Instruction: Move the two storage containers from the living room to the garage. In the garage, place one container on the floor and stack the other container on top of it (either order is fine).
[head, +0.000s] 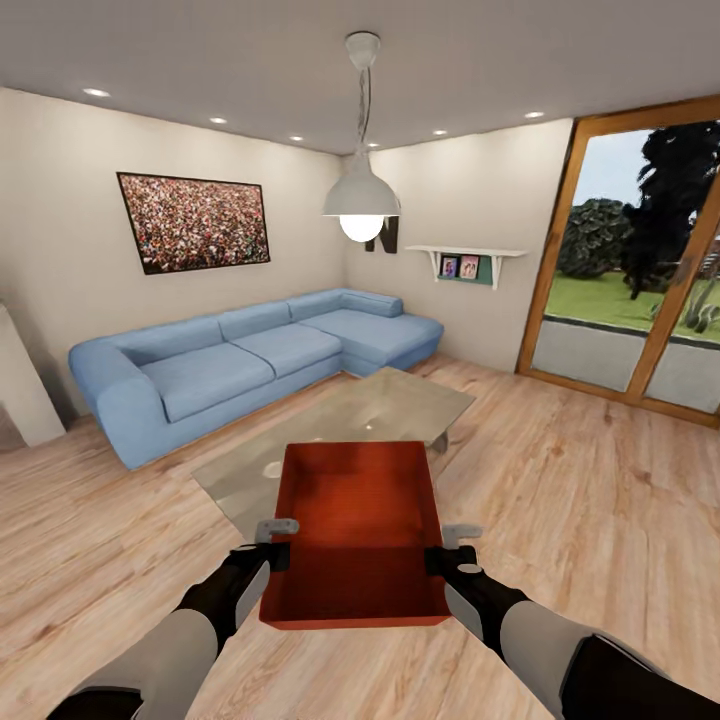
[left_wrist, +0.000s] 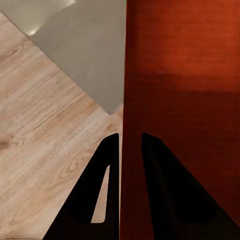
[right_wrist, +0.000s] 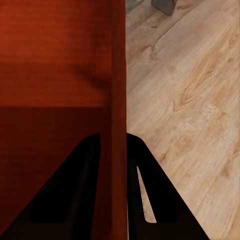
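Observation:
One orange-red storage container (head: 355, 520) with no lid hangs in the air in front of me, over the light wood floor of the living room. My left gripper (head: 283, 555) is shut on its left wall and my right gripper (head: 437, 558) on its right wall. In the left wrist view the thin wall of the container (left_wrist: 185, 75) runs between the two dark fingers of the left gripper (left_wrist: 130, 136). The right wrist view shows the same grip: the container (right_wrist: 55, 60) has its wall pinched in the right gripper (right_wrist: 112, 135). The garage is out of view.
A low glass coffee table (head: 360, 410) stands just beyond the container. Behind it is a blue corner sofa (head: 250, 360) along the back wall. Wood-framed glass doors (head: 640, 270) are at the right. A pendant lamp (head: 360, 200) hangs overhead. Wood floor (head: 600, 520) spreads to the right.

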